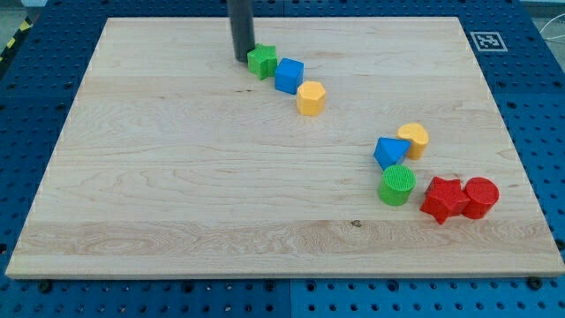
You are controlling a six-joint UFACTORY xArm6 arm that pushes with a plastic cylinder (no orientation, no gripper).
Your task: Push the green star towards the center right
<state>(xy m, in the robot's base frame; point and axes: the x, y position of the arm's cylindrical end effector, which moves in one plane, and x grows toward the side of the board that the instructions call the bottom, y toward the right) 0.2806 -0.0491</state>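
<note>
The green star (261,60) lies near the view's top, left of centre, on the wooden board (177,177). My tip (241,58) stands right against the star's left side. A blue cube (289,75) touches the star on its right, and a yellow hexagonal block (311,98) sits just right and below the cube, so the three form a diagonal row.
At the view's right middle sit a blue triangular block (388,152), a yellow block (414,140) and a green cylinder (397,185), close together. A red star (443,199) and a red cylinder (481,197) lie further right.
</note>
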